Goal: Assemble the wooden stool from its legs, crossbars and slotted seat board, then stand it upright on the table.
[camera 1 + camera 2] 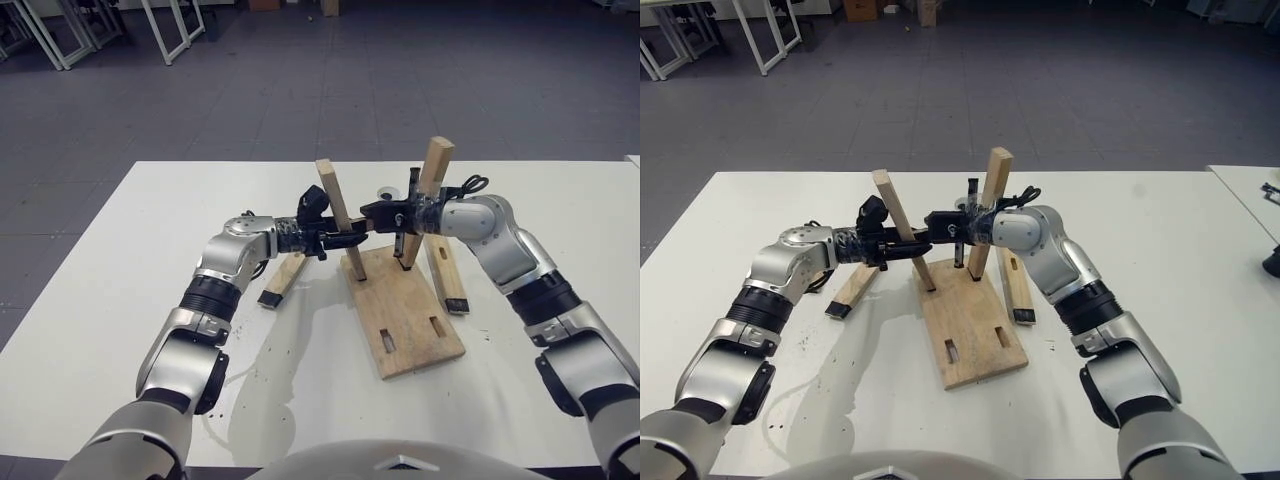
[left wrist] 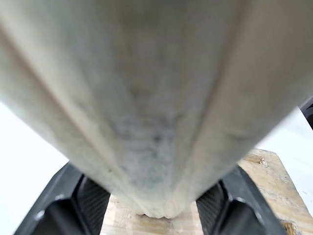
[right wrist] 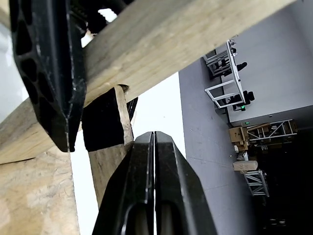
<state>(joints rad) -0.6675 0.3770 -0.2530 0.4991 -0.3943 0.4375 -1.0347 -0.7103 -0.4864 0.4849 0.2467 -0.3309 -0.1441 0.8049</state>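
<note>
The slotted seat board (image 1: 410,325) lies flat on the white table (image 1: 120,260). Two wooden legs stand tilted in its far slots: the left leg (image 1: 332,193) and the right leg (image 1: 436,163). My left gripper (image 1: 344,241) is shut on the left leg low down; in the left wrist view its fingers (image 2: 80,205) flank the wood (image 2: 146,98). From the right, my right gripper (image 1: 368,214) comes in between the legs, shut and empty, its tip near the left leg (image 3: 161,44).
Two loose legs with dark ends lie on the table, one left of the board (image 1: 284,277) and one along its right side (image 1: 445,275). A small round white object (image 1: 385,192) sits behind the legs. Near slots (image 1: 388,342) in the board are open.
</note>
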